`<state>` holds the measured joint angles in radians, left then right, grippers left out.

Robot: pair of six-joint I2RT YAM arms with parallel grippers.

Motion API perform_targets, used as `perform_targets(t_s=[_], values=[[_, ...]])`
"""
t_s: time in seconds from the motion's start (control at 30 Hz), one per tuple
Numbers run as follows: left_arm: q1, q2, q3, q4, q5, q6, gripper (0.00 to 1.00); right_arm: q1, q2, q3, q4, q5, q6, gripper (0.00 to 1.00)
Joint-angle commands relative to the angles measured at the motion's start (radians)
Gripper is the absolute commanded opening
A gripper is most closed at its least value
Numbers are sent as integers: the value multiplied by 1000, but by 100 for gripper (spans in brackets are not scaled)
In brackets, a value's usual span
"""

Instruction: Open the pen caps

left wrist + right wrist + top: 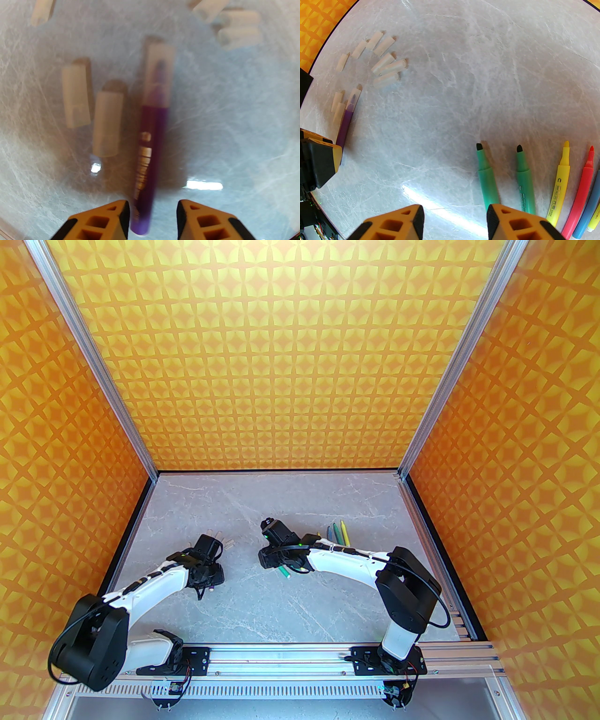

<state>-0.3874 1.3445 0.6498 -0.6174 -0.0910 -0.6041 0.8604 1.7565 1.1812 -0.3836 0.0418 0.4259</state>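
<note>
The left gripper (pixel 152 206) was low over the grey marbled table (pixel 234 129), near its left edge. Its jaws stood apart with the tail of a purple marker (pixel 150 152) lying between them. The view was blurred, but the barrel seemed to sit close to one finger and clear of the other. A translucent cap (pixel 159 72) was on that marker's tip. The loose pen caps (pixel 385 79) lay scattered on the table beside and beyond that capped end. The right gripper (pixel 454 211) was nearer the table's middle, jaws apart with only bare table between them. Just beside one of its fingers lay two green markers (pixel 487 178), then a yellow highlighter (pixel 557 187) and a red marker (pixel 583 187), all with bare tips.
</note>
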Motion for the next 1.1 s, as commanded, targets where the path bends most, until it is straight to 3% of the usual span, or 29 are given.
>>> perform_targets(t_s=[0.0, 0.47, 0.87, 1.07], values=[[-13, 28, 17, -3, -34, -20, 39, -10, -48, -21, 24, -14, -15, 49], [-148, 169, 85, 56, 11, -48, 11, -16, -103, -68, -10, 29, -15, 49], [-318, 234, 127, 153, 118, -184, 12, -30, -210, -141, -106, 120, -28, 51], [-349, 249, 143, 195, 159, -206, 17, -40, -236, -161, -127, 133, -24, 52]])
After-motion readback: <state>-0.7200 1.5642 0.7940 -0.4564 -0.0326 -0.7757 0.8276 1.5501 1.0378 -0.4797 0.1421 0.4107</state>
